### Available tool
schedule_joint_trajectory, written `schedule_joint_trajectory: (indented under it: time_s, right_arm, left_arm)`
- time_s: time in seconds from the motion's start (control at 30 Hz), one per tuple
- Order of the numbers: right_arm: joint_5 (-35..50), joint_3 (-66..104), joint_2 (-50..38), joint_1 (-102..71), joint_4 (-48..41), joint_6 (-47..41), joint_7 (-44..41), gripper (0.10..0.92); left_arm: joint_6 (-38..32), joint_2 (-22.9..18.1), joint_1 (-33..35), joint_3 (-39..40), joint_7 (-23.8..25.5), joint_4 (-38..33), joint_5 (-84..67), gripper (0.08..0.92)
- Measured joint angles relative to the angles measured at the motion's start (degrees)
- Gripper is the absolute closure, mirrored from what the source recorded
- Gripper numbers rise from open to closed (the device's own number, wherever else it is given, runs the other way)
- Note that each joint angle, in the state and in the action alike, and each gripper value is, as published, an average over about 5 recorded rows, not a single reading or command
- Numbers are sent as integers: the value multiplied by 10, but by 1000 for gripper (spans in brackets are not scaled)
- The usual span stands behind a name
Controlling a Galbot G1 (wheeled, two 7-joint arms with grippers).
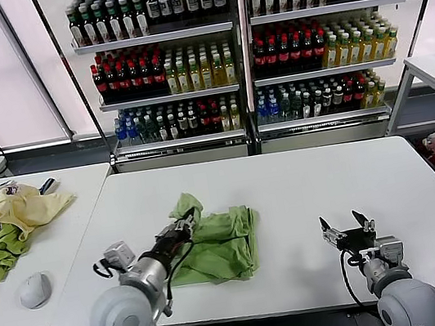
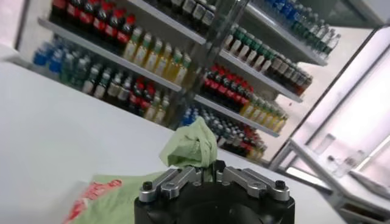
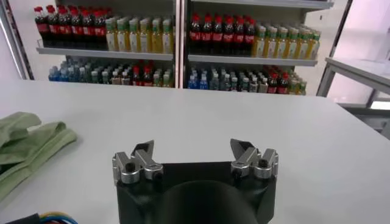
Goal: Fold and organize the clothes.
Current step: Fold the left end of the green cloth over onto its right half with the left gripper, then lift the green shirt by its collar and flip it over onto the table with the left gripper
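Left end effector (image 1: 185,229) pinching our crumpled light green soft-cloth polo shirt (image 1: 222,243) on white surface (image 1: 303,182) | right end effector (image 1: 347,229) spread wide, we see nothing held

Left end effector (image 1: 185,229) gripping polo shirt (image 1: 224,245)

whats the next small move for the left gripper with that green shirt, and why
Probably carry the pinched cloth across the shirt and lay it down as a fold. The left gripper is shut on a bunched edge of the light green polo shirt, raised above the rest, which lies crumpled on the white table. The right gripper waits open, apart from the shirt.
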Motion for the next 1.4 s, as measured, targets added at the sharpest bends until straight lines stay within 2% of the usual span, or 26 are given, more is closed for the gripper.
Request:
schedule_joint_trajectory:
  time_s: [0.17,0.27,0.63,1.03,1.4]
  right_arm:
    - [-1,-2,4,4,-2,0,0,203]
    - [-1,-5,5,7,-5,1,-1,203]
    - [-2,-7,5,15,-15,3,-2,203]
    - [-3,-11,9,19,-21,6,-3,203]
    - [-10,-13,12,18,-22,7,-3,203]
  left_arm:
    - [1,-33,-26,32,1,36,5,846]
    - [1,-48,-34,48,4,51,14,817]
    - [10,-64,-39,67,31,61,49,507]
    - [-3,-35,11,32,46,32,92,201]
    - [-32,-9,21,16,23,101,231,177]
